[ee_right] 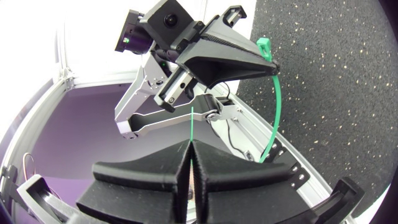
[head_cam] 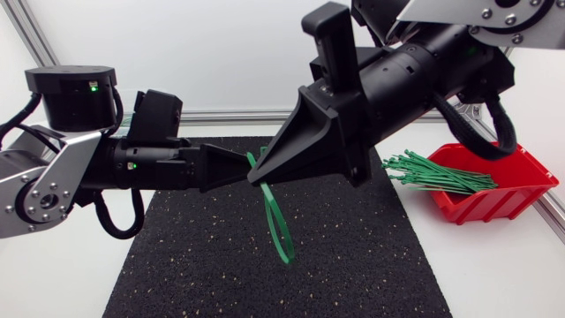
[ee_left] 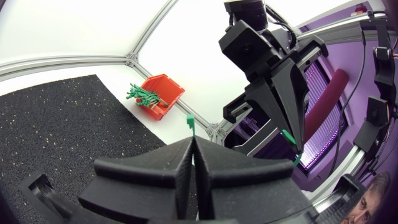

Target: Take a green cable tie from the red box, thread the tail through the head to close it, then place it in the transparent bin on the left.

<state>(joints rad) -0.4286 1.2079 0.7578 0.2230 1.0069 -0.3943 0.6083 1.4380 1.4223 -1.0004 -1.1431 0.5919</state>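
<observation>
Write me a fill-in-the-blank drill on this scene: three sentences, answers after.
1. The left tool and right tool are both shut on one ___ cable tie.
2. Spare ties lie in the ___ box.
3. That box stands on the ___ arm's side of the black mat.
Missing words: green; red; right.

Black speckled mat (head_cam: 353, 265), white table (head_cam: 494, 274)

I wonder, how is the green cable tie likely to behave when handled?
Probably springy, not limp: the cable tie holds a smooth loop below the left gripper and right gripper. Likely light; being thin, it may twist.
</observation>
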